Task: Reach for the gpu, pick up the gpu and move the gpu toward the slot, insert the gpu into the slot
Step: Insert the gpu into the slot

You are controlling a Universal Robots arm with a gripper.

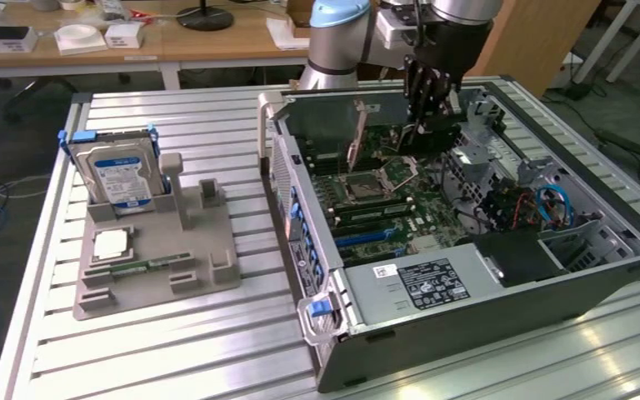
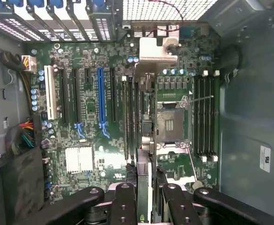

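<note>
Hangs inside the open case (image 1: 520,333), over the green motherboard (image 2: 94,140); clamps the gpu (image 2: 146,117) edge-down in the pincer (image 2: 147,197), over the long black slot (image 2: 126,117); risks bending contacts or snagging the bracket (image 2: 153,52) on the rear wall through slight misalignment

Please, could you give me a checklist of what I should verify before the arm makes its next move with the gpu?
1. Grip on the gpu: the gripper is closed on the card. ok.
2. Card orientation: seen edge-on from the wrist view, lower edge towards the motherboard. ok.
3. Metal bracket points to the case's rear openings. ok.
4. Card edge lined up over the slot: cannot tell.
5. Card seated in the slot: cannot tell.
6. Cable bundle lies apart from the card. ok.
</note>
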